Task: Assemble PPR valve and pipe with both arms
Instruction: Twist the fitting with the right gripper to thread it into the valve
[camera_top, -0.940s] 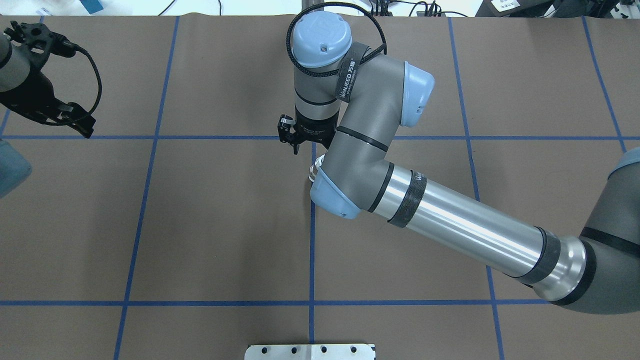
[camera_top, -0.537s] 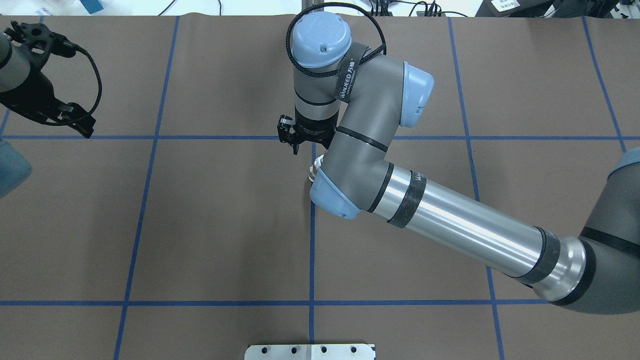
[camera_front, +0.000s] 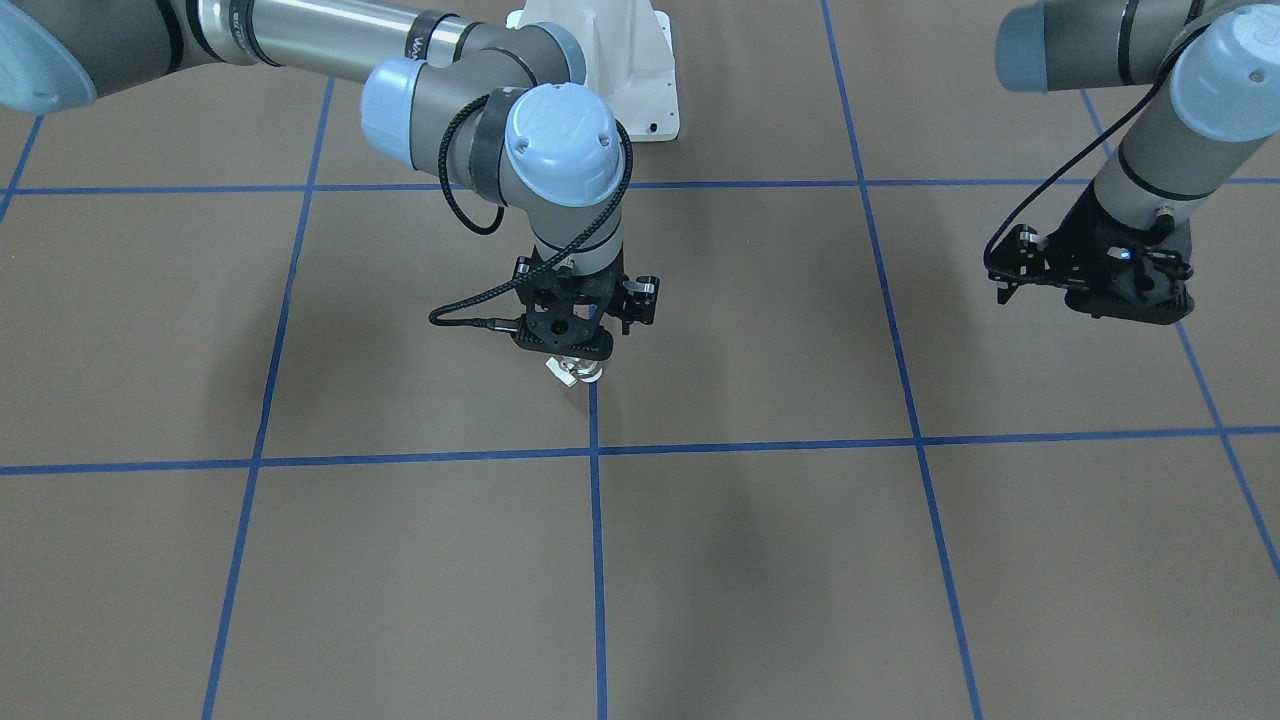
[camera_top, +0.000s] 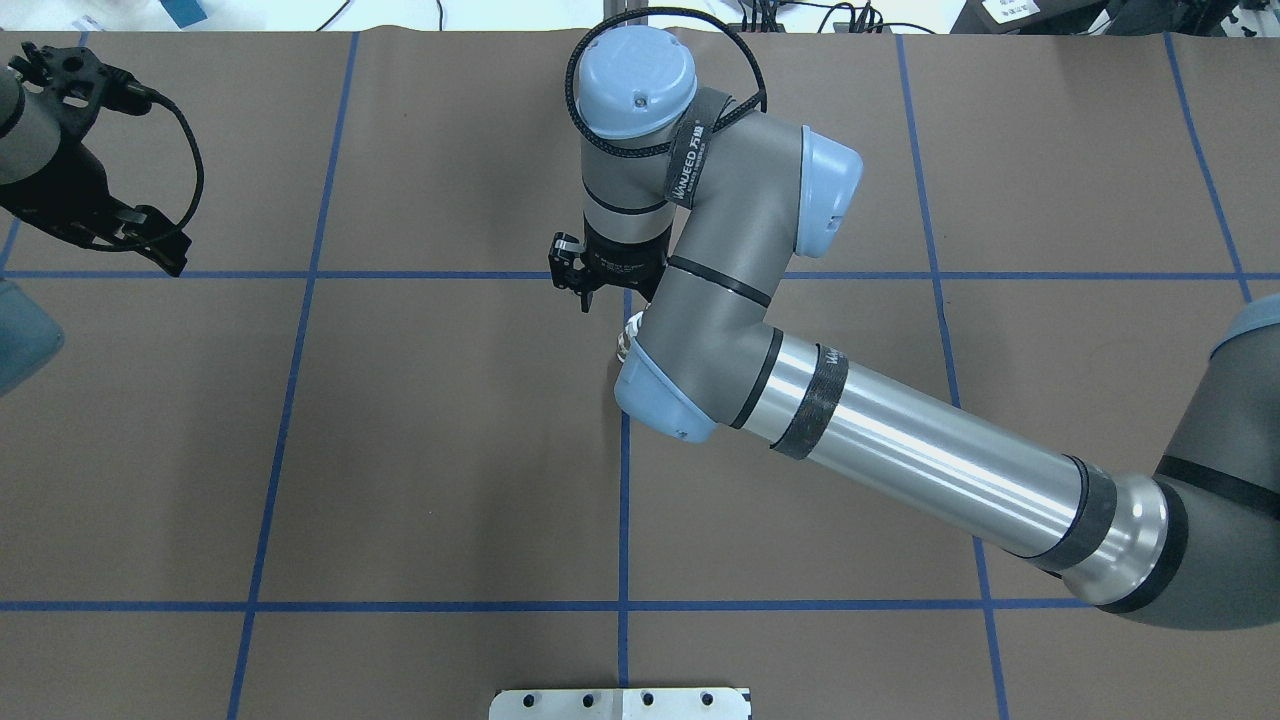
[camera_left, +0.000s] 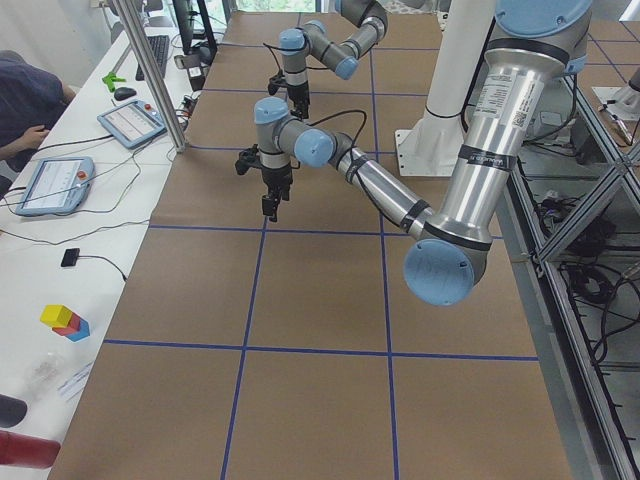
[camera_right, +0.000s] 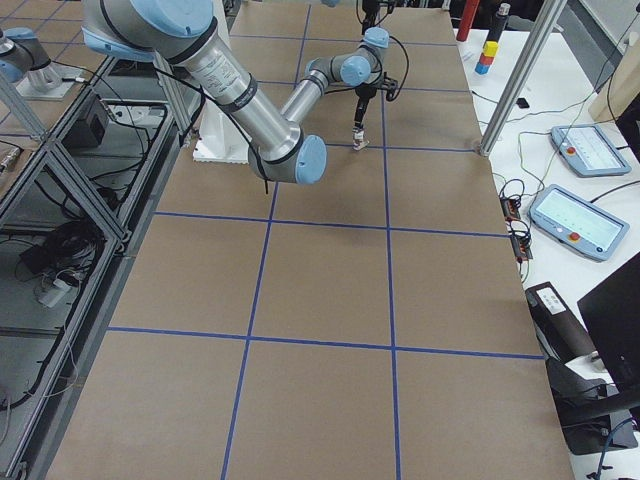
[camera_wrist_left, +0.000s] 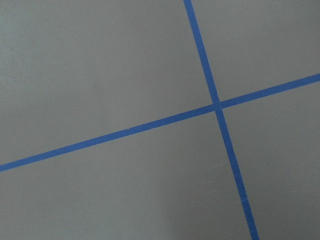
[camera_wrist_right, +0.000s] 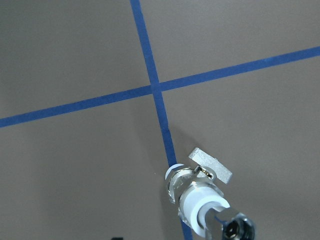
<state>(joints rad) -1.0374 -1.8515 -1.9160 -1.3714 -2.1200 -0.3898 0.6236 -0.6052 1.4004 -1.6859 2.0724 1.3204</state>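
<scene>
Right end effector (camera_front: 572, 352): open over the PPR valve (camera_wrist_right: 192, 187), which is below its tip, near the middle of the worktop (camera_front: 760, 560).
PPR valve: showing directly over a blue tape line (camera_wrist_right: 165, 125), near a crossing, with its flat lever pointing sideways.
Pipe (camera_wrist_right: 235, 228): sitting in the valve's nearer white collar, its open end facing the wrist camera.
Left end effector (camera_front: 1135, 305): hovering above the worktop, well apart from the valve; I cannot tell whether it is open or closed.

Robotics lab, blue-taped grid table (camera_top: 450, 450), teach pendants (camera_left: 48, 185) on side bench (camera_left: 30, 280)
</scene>
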